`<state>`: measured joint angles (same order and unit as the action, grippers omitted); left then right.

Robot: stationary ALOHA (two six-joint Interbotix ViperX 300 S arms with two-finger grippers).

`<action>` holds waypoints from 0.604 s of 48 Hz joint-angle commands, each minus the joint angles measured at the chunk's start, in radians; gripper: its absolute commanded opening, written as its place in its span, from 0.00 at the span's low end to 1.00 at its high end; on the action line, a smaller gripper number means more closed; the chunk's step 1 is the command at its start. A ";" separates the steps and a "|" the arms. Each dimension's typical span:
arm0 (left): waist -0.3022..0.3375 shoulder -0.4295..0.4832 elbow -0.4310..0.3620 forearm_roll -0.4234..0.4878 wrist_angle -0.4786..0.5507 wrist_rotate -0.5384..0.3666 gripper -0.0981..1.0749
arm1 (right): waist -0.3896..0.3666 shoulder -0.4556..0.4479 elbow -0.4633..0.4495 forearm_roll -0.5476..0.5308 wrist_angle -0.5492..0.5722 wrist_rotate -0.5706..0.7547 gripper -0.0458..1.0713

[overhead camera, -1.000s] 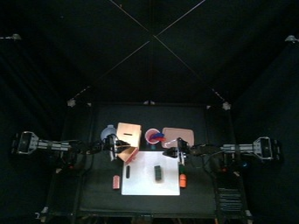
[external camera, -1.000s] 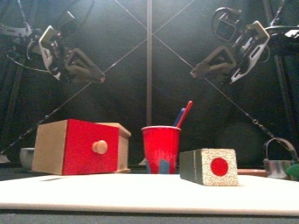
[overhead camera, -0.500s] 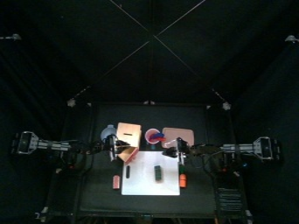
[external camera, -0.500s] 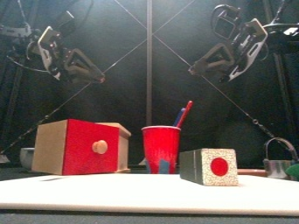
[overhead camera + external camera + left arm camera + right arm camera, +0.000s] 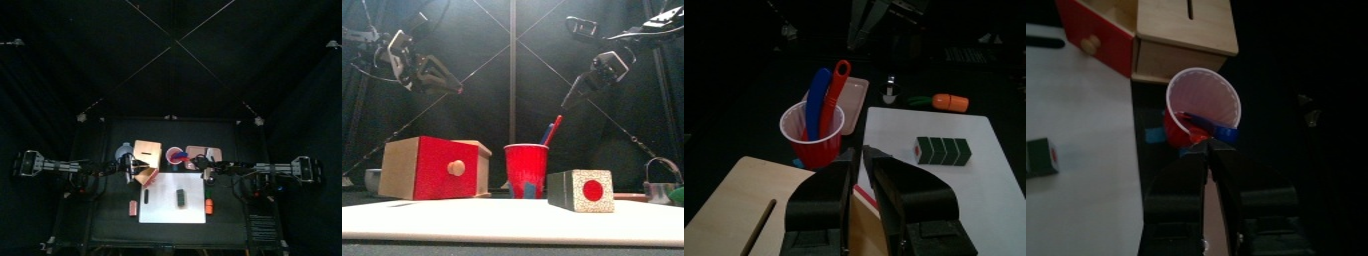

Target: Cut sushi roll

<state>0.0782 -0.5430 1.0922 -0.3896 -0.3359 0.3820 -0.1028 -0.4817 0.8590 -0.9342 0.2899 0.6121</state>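
Top view: the sushi roll [image 5: 178,199] lies uncut on the white board [image 5: 160,212], at six o'clock from the red cup [image 5: 175,155]. Nothing is touching the roll. The right gripper [image 5: 201,165] is just beside the cup, at about four o'clock from it.

In the right wrist view it looks down into the cup's mouth, where a blue handle [image 5: 1211,127] and a red one stand. The step in hand appears to be fetching a cutting tool. Whether this gripper is apart or together cannot be told.

The next move likely calls for lowering onto one handle, closing on it and lifting it straight out without tipping the cup.

In the front view the right arm is raised, with its wrist tilted down toward the cup. The left gripper [image 5: 862,160] rests high at nine o'clock from the cup, its jaws apart and empty.
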 commanded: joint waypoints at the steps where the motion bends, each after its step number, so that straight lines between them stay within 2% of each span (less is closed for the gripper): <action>1: 0.011 0.000 -0.029 0.002 -0.003 0.002 0.60 | 0.025 -0.012 -0.018 -0.048 0.025 0.002 0.64; 8: 0.020 -0.002 -0.031 0.002 -0.003 0.002 0.60 | 0.060 0.011 -0.017 -0.101 0.040 -0.011 0.78; 18: 0.023 -0.002 -0.038 0.002 -0.003 0.000 0.60 | 0.066 0.067 -0.028 -0.104 0.075 -0.110 0.79; 29: 0.025 0.000 -0.043 -0.002 -0.003 0.000 0.60 | 0.048 0.124 -0.067 -0.095 0.130 -0.279 0.78</action>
<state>0.0997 -0.5430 1.0784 -0.3912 -0.3344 0.3820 -0.0430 -0.3559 0.8237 -1.0339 0.4126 0.3574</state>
